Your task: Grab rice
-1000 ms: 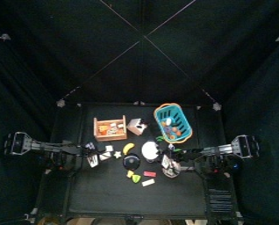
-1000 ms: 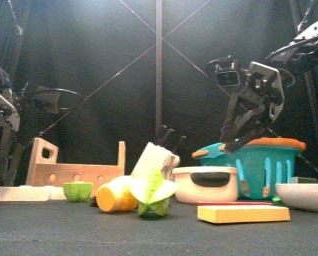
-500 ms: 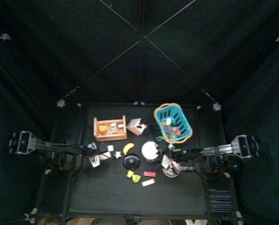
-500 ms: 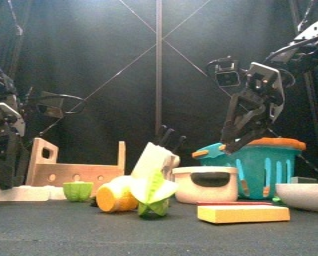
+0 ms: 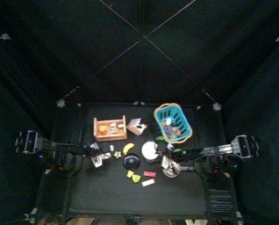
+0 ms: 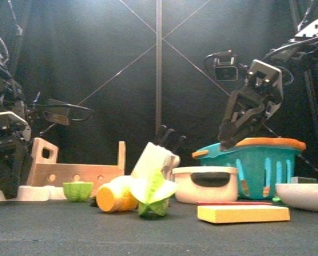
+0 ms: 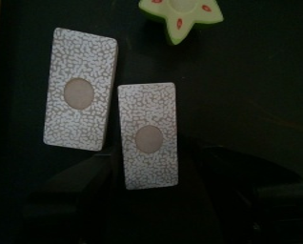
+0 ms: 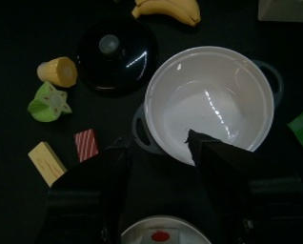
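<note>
The pan (image 6: 306,194) is a small white bowl-like disc at the table's right front edge. It also shows in the top view (image 5: 169,172). In the right wrist view a white round thing (image 8: 161,233), the pan, lies low between the jaws and is cut by the picture's edge. My right gripper (image 8: 161,150) is open and empty above the white pot (image 8: 212,100), hanging in front of the basket in the front view (image 6: 231,138). My left gripper (image 7: 161,181) is open and empty over two speckled grey slabs (image 7: 144,133), at the table's left (image 5: 97,159).
A black lid (image 8: 116,59), a banana (image 8: 167,10), a yellow block (image 8: 46,162) and a red block (image 8: 87,145) lie around the pot. A teal basket (image 5: 173,123) and a wooden rack (image 5: 112,128) stand at the back. A green star slice (image 7: 182,17) lies near the slabs.
My left arm has come in towards the table's middle and its gripper has sunk lower. My right gripper has stayed at the same height. The objects have not moved.
</note>
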Motion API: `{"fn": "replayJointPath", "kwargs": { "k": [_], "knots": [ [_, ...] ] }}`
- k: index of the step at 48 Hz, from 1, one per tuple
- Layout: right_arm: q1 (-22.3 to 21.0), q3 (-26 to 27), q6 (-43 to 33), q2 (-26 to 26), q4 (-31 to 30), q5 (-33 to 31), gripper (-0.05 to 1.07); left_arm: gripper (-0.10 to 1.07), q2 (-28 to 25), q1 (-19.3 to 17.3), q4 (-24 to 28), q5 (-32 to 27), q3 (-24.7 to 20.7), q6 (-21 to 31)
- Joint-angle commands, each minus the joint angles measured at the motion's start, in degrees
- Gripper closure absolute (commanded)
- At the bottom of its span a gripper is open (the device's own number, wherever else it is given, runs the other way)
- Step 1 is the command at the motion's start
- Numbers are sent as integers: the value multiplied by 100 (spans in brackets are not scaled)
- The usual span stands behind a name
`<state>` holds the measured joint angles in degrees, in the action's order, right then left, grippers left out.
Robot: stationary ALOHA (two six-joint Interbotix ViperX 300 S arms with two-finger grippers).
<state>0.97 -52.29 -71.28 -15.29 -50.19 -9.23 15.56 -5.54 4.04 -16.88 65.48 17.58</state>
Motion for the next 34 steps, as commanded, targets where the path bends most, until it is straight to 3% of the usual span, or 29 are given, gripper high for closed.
{"fn": "replayJointPath", "kwargs": {
  "k": [1, 12, 34],
  "knots": [
    [9, 105, -9, -141, 0, -44, 19, 13, -26, 18, 0, -26, -105, 9],
    [9, 105, -53, -334, 35, -290, 19, 28, -26, 9, -18, -26, -97, 9],
    [18, 53, -35, -352, 202, -334, 19, 28, 18, 18, 62, -246, -158, -9]
  ]
}}
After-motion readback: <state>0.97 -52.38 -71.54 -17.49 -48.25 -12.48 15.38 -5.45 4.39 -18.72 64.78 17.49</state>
